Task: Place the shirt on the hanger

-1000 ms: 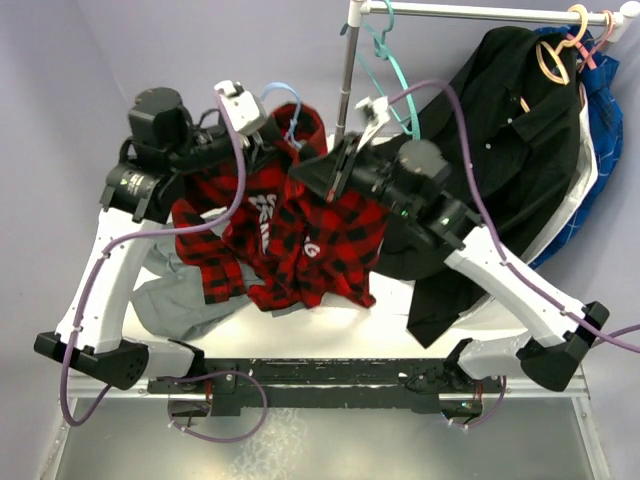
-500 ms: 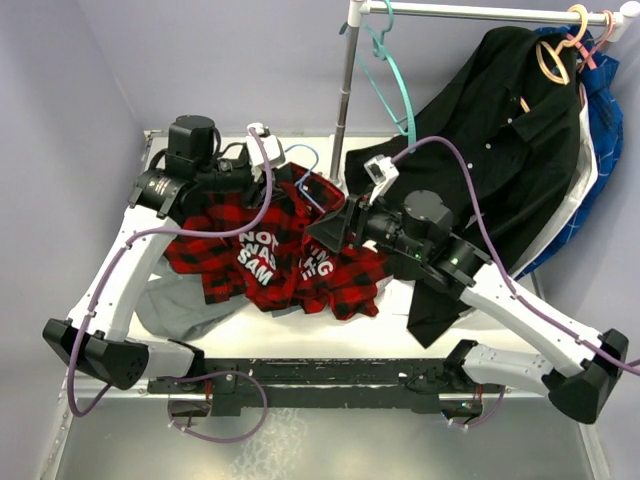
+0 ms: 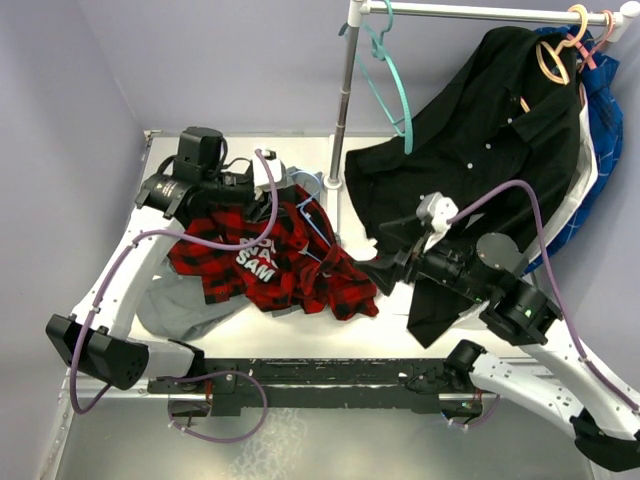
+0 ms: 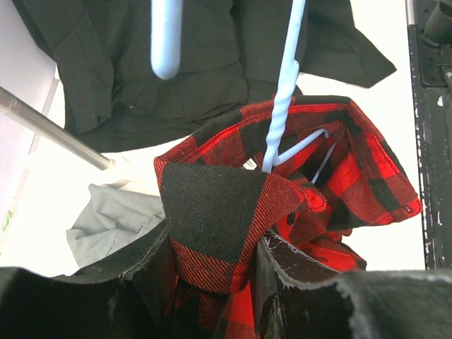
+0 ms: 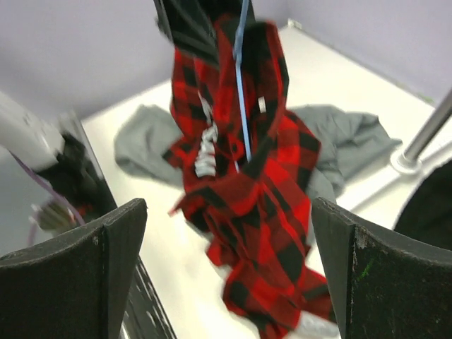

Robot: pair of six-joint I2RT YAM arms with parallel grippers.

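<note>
Lettering [image 3: 257, 264] ending in "SAM" shows on the shirt [image 3: 318, 280], pinched by the left gripper [image 4: 212, 282]; right gripper [image 5: 226, 244] gapes wide.

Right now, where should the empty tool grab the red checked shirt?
Probably the shirt is best taken by its loose right edge, coming in low from the right. The left tool pinches the collar by the hanger neck, and the open right tool faces that free side.
</note>
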